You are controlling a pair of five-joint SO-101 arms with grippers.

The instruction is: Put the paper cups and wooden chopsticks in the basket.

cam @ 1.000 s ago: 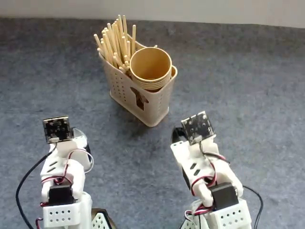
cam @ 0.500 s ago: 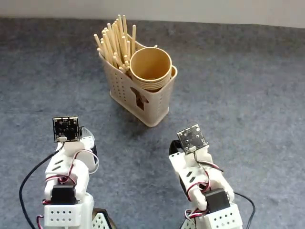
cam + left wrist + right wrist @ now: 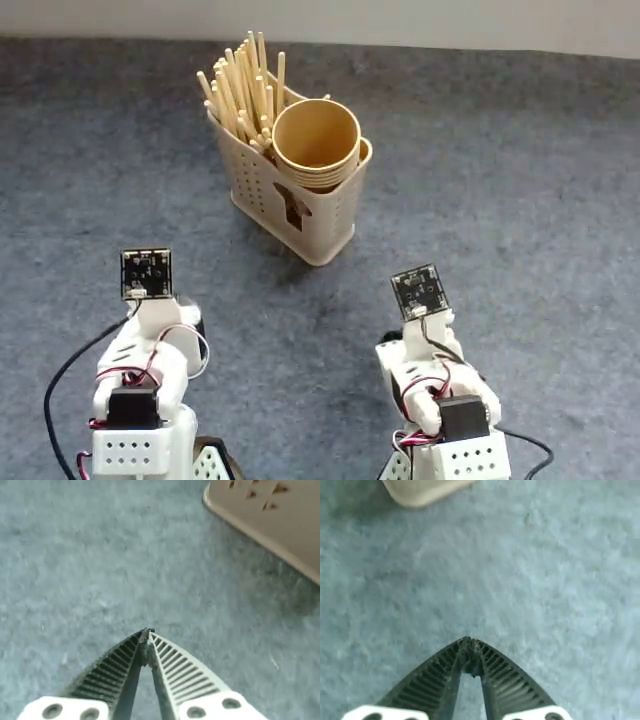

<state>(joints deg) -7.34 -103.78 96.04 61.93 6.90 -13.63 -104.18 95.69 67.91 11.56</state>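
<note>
Cups: paper cups (image 3: pixel 316 140) nested in one stack, upright, mouth up, inside the basket (image 3: pixel 300 215), in the half nearer the right arm (image 3: pixel 435 380).
Sticks: wooden chopsticks (image 3: pixel 240 85) bundled upright in the other half, ends fanning out above the rim, right against the cup stack.
Basket: cream, perforated, standing upright on the grey tabletop (image 3: pixel 520 200), out in front of both arms and between them.
Progress: both lots are in the basket, so the task looks basically done imo.
Left claw: left claw (image 3: pixel 146 635) clenched, tips meeting, nothing in it, over bare tabletop w/ the basket's corner nearby.
Right claw: right claw (image 3: pixel 468 642) same deal, pinched together and empty, basket corner a bit farther off.
Step now: prob just parking the arms. To do it well, keep both claws closed and well away from the basket. It's tall and looks top-heavy w/ all those sticks, so even a small nudge could tip it.
</note>
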